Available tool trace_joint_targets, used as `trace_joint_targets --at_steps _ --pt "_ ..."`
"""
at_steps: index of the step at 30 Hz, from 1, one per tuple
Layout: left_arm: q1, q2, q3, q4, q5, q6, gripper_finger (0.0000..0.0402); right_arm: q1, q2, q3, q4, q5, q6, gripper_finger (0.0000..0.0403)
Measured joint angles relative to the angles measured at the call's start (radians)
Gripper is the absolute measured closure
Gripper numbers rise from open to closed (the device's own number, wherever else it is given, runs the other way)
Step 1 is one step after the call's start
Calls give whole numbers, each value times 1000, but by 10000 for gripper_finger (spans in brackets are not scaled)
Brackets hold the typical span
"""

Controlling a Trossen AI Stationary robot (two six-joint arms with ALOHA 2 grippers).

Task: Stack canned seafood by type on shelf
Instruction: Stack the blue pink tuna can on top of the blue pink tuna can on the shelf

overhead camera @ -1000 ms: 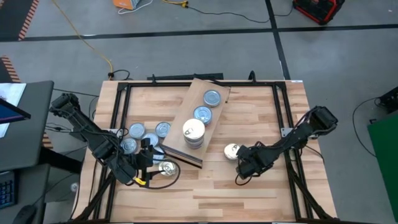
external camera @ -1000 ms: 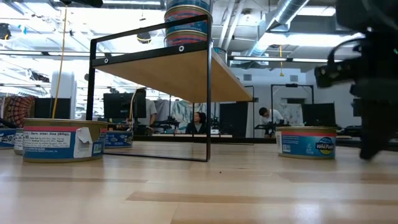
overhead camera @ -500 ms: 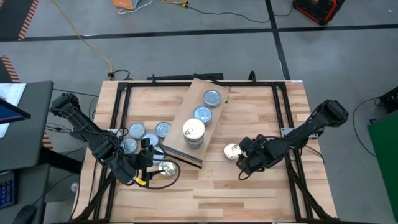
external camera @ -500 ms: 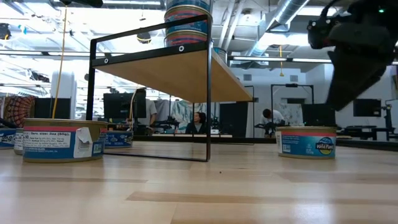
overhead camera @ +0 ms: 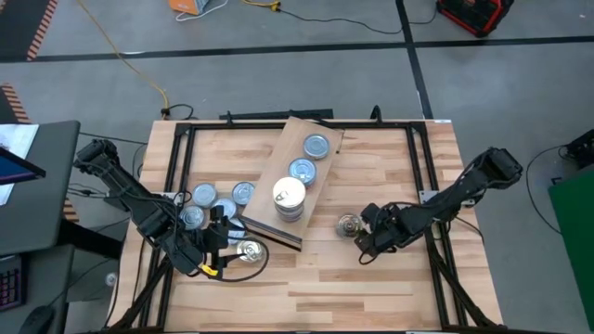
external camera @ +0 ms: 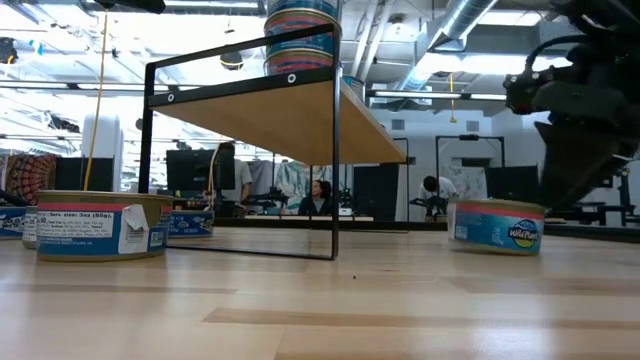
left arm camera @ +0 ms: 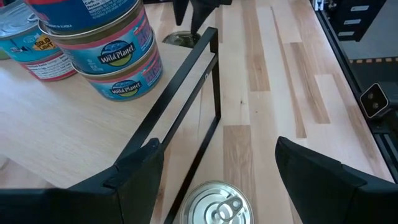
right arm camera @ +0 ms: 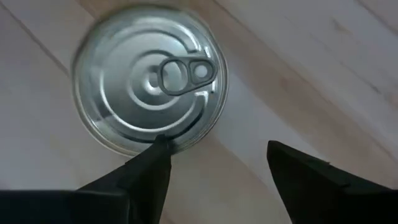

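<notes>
The right tool (overhead camera: pixel 364 239) hangs with its fingers apart just beside a lone pull-tab can (overhead camera: pixel 349 224) on the bare surface (overhead camera: pixel 390 167), between the shelf (overhead camera: pixel 278 232) and the right frame rail; its wrist view shows one finger (right arm camera: pixel 149 168) overlapping the can's rim and the other (right arm camera: pixel 305 174) out over bare wood, so the can is not yet between them. To grip well, it should likely shift until the fingers straddle the can, drop low enough to close on the side wall rather than the lid, and close squarely so the flat tin does not tip or skid. The shelf board already carries a stack topped by a pale lid (overhead camera: pixel 289 195) and two blue-grey cans (overhead camera: pixel 303 171) farther back, so this can probably belongs with the pale pile. The left tool (overhead camera: pixel 221 250) waits, its fingers spread wide, at the shelf's front corner over another pull-tab can (left arm camera: pixel 214 202), with several blue-grey cans (overhead camera: pixel 202 197) clustered near it. From above, the right fingers blend into the dark arm, and their height over the surface is hard to judge. The low view cuts off the top of the stack, and the far cans' labels can be read only in part.
</notes>
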Motion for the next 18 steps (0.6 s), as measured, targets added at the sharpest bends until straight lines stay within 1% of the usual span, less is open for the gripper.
trace_joint_targets --at_steps 4,10,14,18 --pt "0 0 0 0 -1 -1 107 11 13 -27 -22 -51 19 112" --pt "0 0 0 0 -1 -2 107 9 6 -24 -44 -66 25 112" --pt "0 0 0 0 0 -6 107 10 -2 40 -103 -82 -5 112" --pt "0 0 0 1 1 -12 107 13 -2 174 -262 -92 -13 112"
